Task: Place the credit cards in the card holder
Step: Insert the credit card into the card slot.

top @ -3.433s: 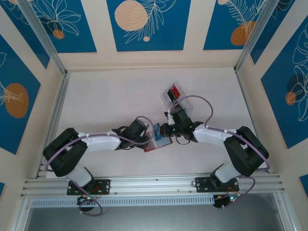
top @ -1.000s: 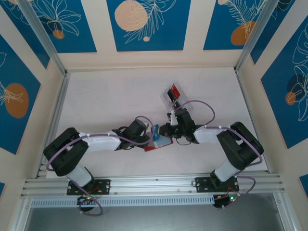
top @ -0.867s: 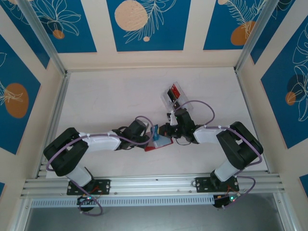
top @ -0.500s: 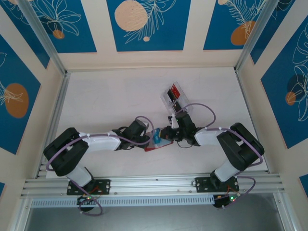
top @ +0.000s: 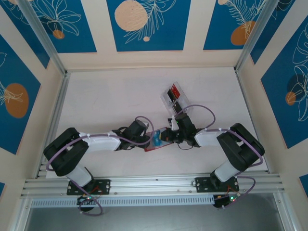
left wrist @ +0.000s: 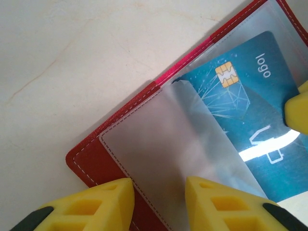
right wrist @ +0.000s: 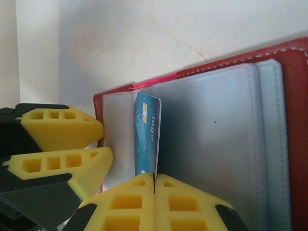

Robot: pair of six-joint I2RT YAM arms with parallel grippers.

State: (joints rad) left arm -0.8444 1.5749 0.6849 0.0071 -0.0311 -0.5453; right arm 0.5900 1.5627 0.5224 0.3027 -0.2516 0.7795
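The red card holder (top: 153, 147) lies open on the table, its pale grey inside (right wrist: 216, 134) facing up. My right gripper (right wrist: 155, 187) is shut on the teal-blue credit card (right wrist: 146, 139), held edge-on with its far end against the left sleeve. In the left wrist view the teal card (left wrist: 240, 110) sits partly under the lifted clear sleeve. My left gripper (left wrist: 159, 202) is open, its fingertips (left wrist: 96, 202) resting on the holder's red corner (left wrist: 89, 161). From above, the left gripper (top: 148, 138) and right gripper (top: 166, 136) meet over the holder. A red card (top: 177, 90) and a black card (top: 171, 92) lie farther back.
The red and black cards rest in a clear plastic tray (top: 167, 101) just behind the right gripper. Aluminium rails (top: 57, 110) border the table left and right. Pale tabletop (top: 110, 96) stretches to the back and left.
The right gripper has tipped the teal card from standing above the holder down into its left side. The left arm has stayed put.
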